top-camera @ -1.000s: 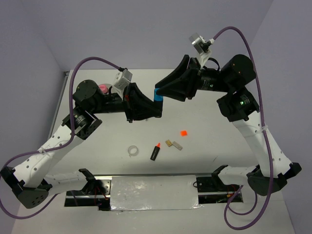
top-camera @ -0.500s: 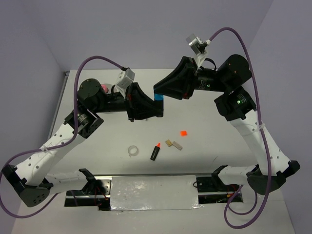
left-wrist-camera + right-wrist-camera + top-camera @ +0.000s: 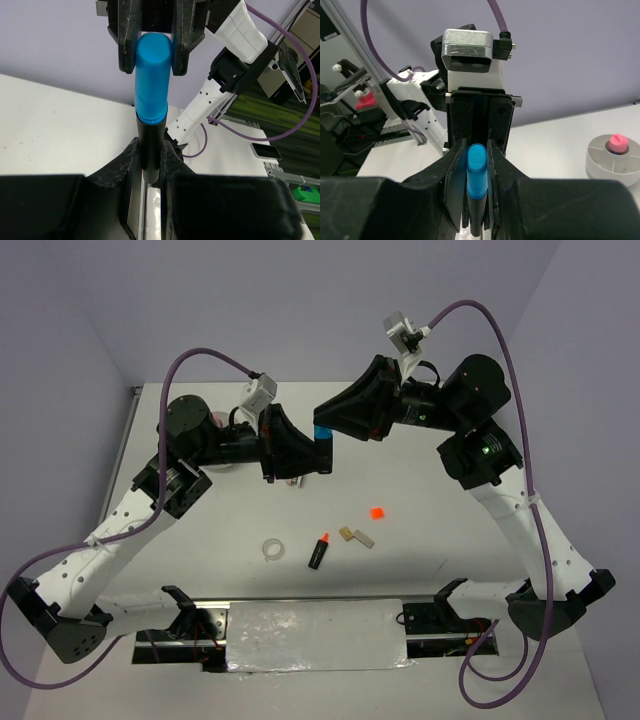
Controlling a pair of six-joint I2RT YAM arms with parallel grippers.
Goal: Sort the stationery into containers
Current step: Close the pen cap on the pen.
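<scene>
- A round whitish dish [image 3: 600, 171] sits at the far left of the table [image 3: 430, 525], close behind the left arm. A pink cylinder [image 3: 617, 143] stands up out of it; which compartment it is in cannot be made out.
- The left gripper [image 3: 150, 162], reaching in towards the middle above the table, is clamped on the black barrel of the blue marker [image 3: 151, 85]. Its two fingers press the barrel from either side, just below the cap.
- A clear tape ring [image 3: 272, 550] lies flat on the near part of the table, on its own, well apart from both arms.
- Just to its right lies the orange marker [image 3: 318, 552], cap pointing away from the robot's bases, barrel tilted slightly to the left.
- The blue marker is held off the table between the two grippers, bridging the tips of both, with its blue cap towards the right arm.
- The right gripper [image 3: 476, 165], coming in from the far right, has its fingers closed on that blue cap, one on each side. The two grippers face each other nose to nose.
- Two small blocks [image 3: 356, 535], one tan and one grey, lie touching each other just right of the orange marker.
- A small orange square [image 3: 376, 511] lies a little farther back and to the right of the blocks, apart from them.
</scene>
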